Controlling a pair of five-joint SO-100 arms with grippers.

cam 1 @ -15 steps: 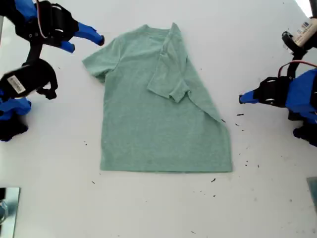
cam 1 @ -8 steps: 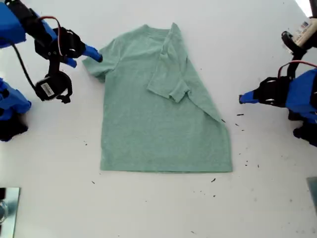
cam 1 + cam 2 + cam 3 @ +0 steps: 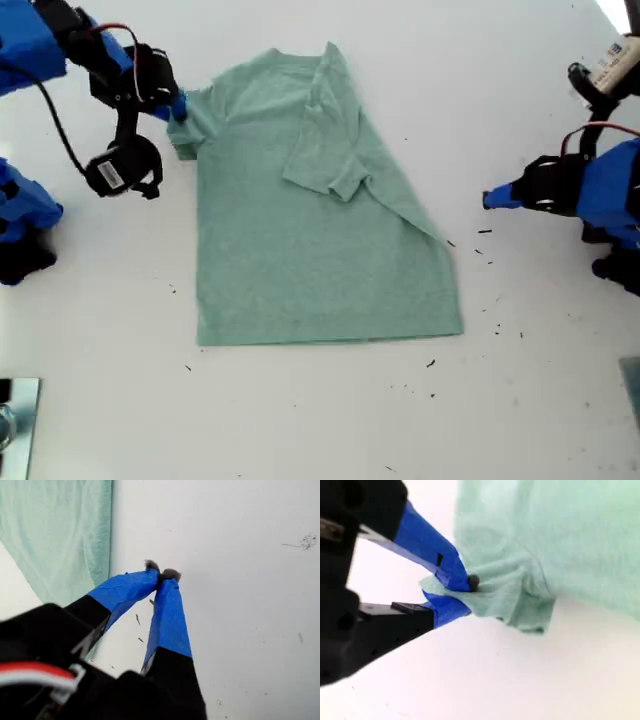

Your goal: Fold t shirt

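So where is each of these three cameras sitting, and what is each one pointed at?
Exterior view: overhead, looking down on the white table, the t shirt and both arms.
First wrist view: rides my first gripper, jaws shut on nothing, the shirt's edge beside it.
Second wrist view: rides my second gripper, looking at the sleeve it pinches.
Shared: the exterior view shows that same pinch at its left, and my first gripper at its right.

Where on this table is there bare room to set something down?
Widest bare stretch: the table below the t shirt's hem. Another strip lies between the shirt and my first hand. It is crowded at the exterior view's upper left, where my second hand grips the sleeve.
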